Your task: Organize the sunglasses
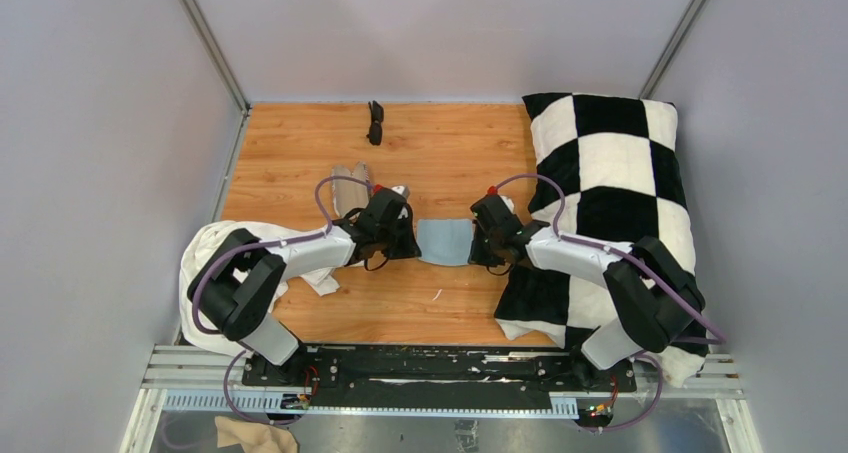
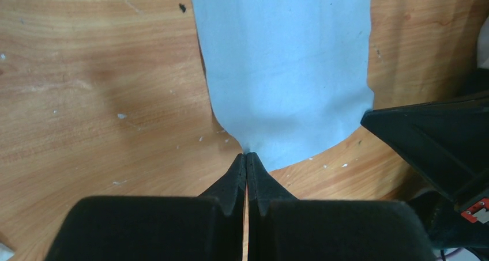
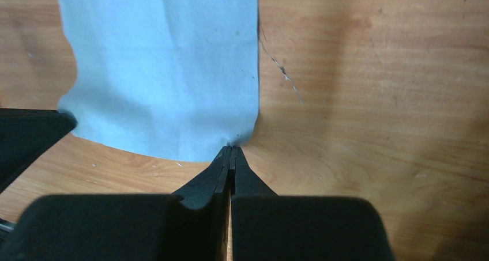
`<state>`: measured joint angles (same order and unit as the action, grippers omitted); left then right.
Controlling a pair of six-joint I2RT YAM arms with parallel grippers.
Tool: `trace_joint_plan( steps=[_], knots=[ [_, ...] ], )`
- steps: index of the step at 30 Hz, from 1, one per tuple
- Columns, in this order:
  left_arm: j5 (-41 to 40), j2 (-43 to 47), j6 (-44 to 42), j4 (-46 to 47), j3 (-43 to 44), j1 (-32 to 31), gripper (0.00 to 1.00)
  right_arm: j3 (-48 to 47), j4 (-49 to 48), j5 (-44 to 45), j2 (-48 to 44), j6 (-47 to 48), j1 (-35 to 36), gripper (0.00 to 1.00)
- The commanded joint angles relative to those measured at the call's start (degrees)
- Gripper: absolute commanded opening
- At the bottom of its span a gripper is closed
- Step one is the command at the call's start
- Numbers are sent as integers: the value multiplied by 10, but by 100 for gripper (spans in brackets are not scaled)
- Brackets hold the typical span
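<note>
The light-blue cloth [image 1: 445,241] lies flat on the wooden worktop [image 1: 440,158], between the two arms, and everything else is placed from it here.

The left end effector [image 2: 246,157] is at the cloth's near left corner. Its fingers are pressed together with no gap, and the corner of the cloth is drawn into their tips. The right end effector [image 3: 232,151] is the same at the near right corner: fingers fully together, the fabric pinched at the tip. The near edge of the cloth runs in a shallow curve from one pinched corner to the other. Each wrist view catches the other arm's black fingers at the opposite side of the cloth.

The sunglasses [image 1: 375,122] lie well beyond the cloth, on its far side and off to its left, folded and all black. They are well apart from both end effectors, nearer the left one than the right, and nothing touches them. Neither wrist view shows them.

A tan-grey case [image 1: 350,186] lies between the cloth and the sunglasses, to the cloth's left, just behind the left wrist. A black-and-white checkered pillow [image 1: 610,173] lies to the cloth's right, under the right arm. A white towel [image 1: 215,263] is bunched far to the cloth's left.
</note>
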<state>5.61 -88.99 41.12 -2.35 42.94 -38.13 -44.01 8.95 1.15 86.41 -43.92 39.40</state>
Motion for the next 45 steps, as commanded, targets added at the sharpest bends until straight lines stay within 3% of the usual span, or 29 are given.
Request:
trace_joint_plan(
  steps=[1, 45],
  knots=[
    [-6, -14, -5, -17, 36, -5, 0, -29, 22, 25, 8, 17, 1, 0],
    [-2, -144, -48, -93, 200, 59, 0, -184, 54, -26, 142, 66, -81, 0]
  ],
)
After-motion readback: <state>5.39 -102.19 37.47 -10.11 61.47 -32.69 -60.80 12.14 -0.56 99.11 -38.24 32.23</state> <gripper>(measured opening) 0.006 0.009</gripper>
